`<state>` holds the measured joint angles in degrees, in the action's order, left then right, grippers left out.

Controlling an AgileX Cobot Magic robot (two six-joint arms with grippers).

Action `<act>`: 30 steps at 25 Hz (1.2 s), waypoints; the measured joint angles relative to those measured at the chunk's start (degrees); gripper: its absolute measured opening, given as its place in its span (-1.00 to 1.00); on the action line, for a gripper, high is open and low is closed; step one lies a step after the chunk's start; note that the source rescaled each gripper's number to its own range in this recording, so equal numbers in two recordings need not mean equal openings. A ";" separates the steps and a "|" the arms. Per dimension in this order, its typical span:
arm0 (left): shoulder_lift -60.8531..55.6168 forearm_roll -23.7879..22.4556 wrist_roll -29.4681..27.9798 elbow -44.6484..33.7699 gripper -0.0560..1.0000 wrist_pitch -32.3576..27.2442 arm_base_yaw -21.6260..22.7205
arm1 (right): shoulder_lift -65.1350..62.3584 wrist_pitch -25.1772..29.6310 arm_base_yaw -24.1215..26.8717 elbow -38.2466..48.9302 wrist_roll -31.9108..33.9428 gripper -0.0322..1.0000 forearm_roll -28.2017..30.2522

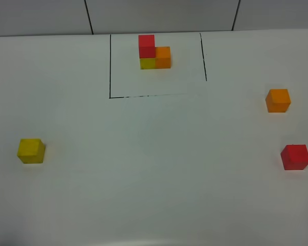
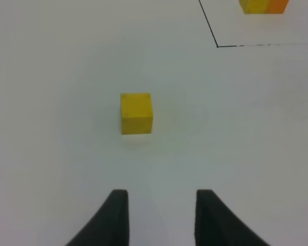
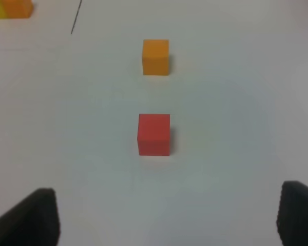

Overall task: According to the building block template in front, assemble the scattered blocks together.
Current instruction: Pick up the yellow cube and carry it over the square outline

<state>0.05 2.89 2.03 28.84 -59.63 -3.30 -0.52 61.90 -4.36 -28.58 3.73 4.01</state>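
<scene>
Yellow block (image 1: 31, 150), well left of template (image 1: 154, 52): likely rigid, light, matte; pinch opposite flat faces. Left fingers (image 2: 118, 215) narrowly parted, right fingers (image 3: 36, 215) wide, both empty.

White counter (image 1: 154, 169), matte, carried four items. Far centre: building block template (image 1: 154, 53), standing within black drawn lines (image 1: 110, 66). Near left: yellow cube (image 1: 31, 151), alone, well apart from the rest. Right side: orange cube (image 1: 277, 100), and red cube (image 1: 295, 157) nearer, not touching.
</scene>
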 joint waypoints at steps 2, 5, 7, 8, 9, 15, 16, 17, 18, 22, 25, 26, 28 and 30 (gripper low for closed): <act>0.00 0.00 0.00 0.00 -0.89 0.00 0.00 | 0.00 0.00 0.00 0.00 0.00 0.47 0.00; 0.00 0.00 0.00 0.00 -0.89 0.00 0.00 | 0.00 0.00 0.00 0.00 0.00 0.47 0.00; 0.00 0.00 0.00 0.00 -0.89 0.00 0.00 | 0.00 0.00 0.00 0.00 0.00 0.47 0.00; 0.00 0.00 0.00 0.00 -0.89 0.00 0.00 | 0.00 0.00 0.00 0.00 0.00 0.47 0.00; 0.00 0.00 0.00 0.00 -0.89 0.00 0.00 | 0.00 0.00 0.00 0.00 0.00 0.47 0.00; 0.00 0.00 0.00 0.00 -0.89 0.00 0.00 | 0.00 0.00 0.00 0.00 -0.06 0.47 -0.05; 0.00 0.00 0.00 0.00 -0.89 0.00 0.00 | 0.00 0.00 0.00 0.00 -0.06 0.47 -0.05; 0.00 0.00 0.00 0.00 -0.89 0.00 0.00 | 0.00 0.00 0.00 0.00 -0.06 0.47 -0.05; 0.00 0.00 0.00 0.00 -0.89 0.00 0.00 | 0.00 0.00 0.00 0.00 -0.06 0.47 -0.05; 0.00 0.00 0.00 0.00 -0.89 0.00 0.00 | 0.00 0.00 0.00 0.00 -0.06 0.47 -0.05; 0.00 -0.28 0.00 0.00 -0.89 0.00 0.00 | 0.00 0.00 0.00 0.00 -0.06 0.47 -0.05; 0.00 -0.28 0.00 0.00 -0.88 0.00 0.00 | 0.00 0.00 0.00 0.00 -0.06 0.47 -0.05; 0.00 -0.41 0.00 0.00 -0.84 0.00 0.00 | 0.00 0.00 0.00 0.00 -0.06 0.47 -0.05; 0.49 -0.41 0.00 0.18 -0.80 0.36 0.00 | 0.00 0.00 0.00 0.00 -0.06 0.47 -0.05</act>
<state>0.53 2.48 2.03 29.02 -59.27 -3.30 -0.52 61.90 -4.36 -28.58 3.67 3.96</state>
